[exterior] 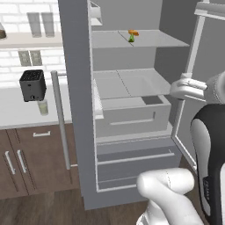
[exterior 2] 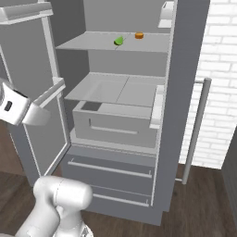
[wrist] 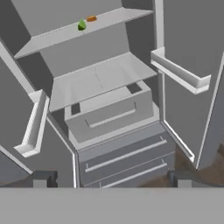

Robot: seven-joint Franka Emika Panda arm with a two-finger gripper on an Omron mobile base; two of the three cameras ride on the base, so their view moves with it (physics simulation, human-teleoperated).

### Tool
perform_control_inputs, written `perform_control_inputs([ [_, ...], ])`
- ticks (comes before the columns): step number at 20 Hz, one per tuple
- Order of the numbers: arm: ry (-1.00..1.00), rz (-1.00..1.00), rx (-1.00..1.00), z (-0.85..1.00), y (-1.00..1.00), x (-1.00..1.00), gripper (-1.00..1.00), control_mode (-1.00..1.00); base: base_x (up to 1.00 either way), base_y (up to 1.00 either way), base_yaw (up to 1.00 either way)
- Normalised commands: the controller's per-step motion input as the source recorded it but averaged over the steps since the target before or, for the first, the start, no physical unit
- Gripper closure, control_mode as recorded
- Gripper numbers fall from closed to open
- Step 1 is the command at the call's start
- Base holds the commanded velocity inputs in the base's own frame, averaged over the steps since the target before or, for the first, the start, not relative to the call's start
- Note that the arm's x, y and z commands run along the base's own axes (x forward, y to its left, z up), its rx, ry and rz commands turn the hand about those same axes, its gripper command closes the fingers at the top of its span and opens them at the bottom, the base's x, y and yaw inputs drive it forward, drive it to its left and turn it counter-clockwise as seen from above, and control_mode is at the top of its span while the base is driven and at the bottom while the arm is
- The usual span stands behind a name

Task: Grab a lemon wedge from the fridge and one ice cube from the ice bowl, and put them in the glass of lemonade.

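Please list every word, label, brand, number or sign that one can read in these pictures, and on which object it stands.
None: no readable text stands anywhere.
The tall grey open fridge, black box-shaped toaster and small green-yellow lemon wedge are all unmarked.

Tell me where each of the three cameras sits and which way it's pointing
Left base view: behind the arm's left, facing the open fridge and glass of lemonade; white arm lower right.
Right base view: behind its right, same fridge; arm lower left.
Hand view: on the hand, facing the fridge; open gripper below.
Shared: lemon wedge on the upper shelf.
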Motion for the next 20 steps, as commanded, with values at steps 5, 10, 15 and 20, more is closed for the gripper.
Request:
perform_control_inputs([
  [5,-0.15,0.00,0.00,-0.04,0.00,0.00,-1.00,-1.00,0.00,0.00,0.00],
  [10,-0.07,0.00,0.00,-0.08,-0.01,0.18,-1.00,-1.00,0.00,0.00,0.00],
  [15,-0.02,0.00,0.00,-0.01,0.00,0.15,-1.00,1.00,0.34,0.00,0.00],
  [20,0.00,0.00,0.00,0.00,0.00,0.00,-1.00,1.00,0.73,-0.06,0.00],
])
